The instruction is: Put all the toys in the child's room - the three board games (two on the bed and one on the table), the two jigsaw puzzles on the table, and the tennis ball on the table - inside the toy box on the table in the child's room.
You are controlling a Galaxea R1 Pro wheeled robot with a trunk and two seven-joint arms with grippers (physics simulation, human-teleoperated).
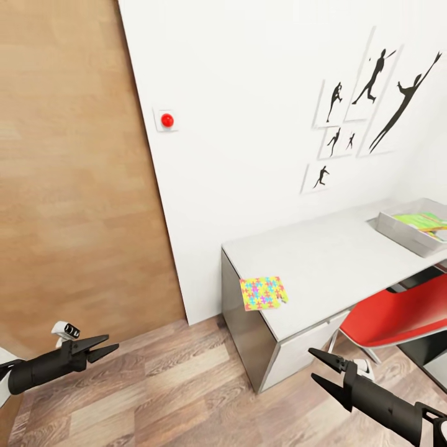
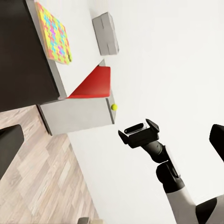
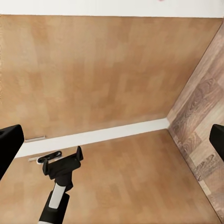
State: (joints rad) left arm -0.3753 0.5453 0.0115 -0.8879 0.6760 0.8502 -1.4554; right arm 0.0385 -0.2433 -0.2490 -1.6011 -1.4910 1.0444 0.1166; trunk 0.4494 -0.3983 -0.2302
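Observation:
A jigsaw puzzle [image 1: 264, 292] [image 2: 53, 32], a thin multicoloured sheet, lies on the near left corner of the grey-white table [image 1: 323, 254]. The pale grey toy box [image 1: 403, 233] [image 2: 106, 33] stands at the table's far right with a green-edged board game [image 1: 425, 221] lying in it. In the left wrist view the tennis ball [image 2: 114, 107] sits at the table's edge beyond the chair. My left gripper [image 1: 102, 349] [image 3: 63, 161] hangs open over the floor left of the table. My right gripper [image 1: 321, 368] [image 2: 140, 132] is open and empty in front of the table. The bed is out of view.
A red chair [image 1: 397, 316] [image 2: 93, 84] is tucked under the table at the right. A wooden door [image 1: 68, 186] fills the left, and a white wall [image 1: 248, 124] with a red button [image 1: 166, 120] and athlete silhouettes [image 1: 372, 99] stands behind the table. Wood-plank floor [image 1: 180, 385] lies between the arms.

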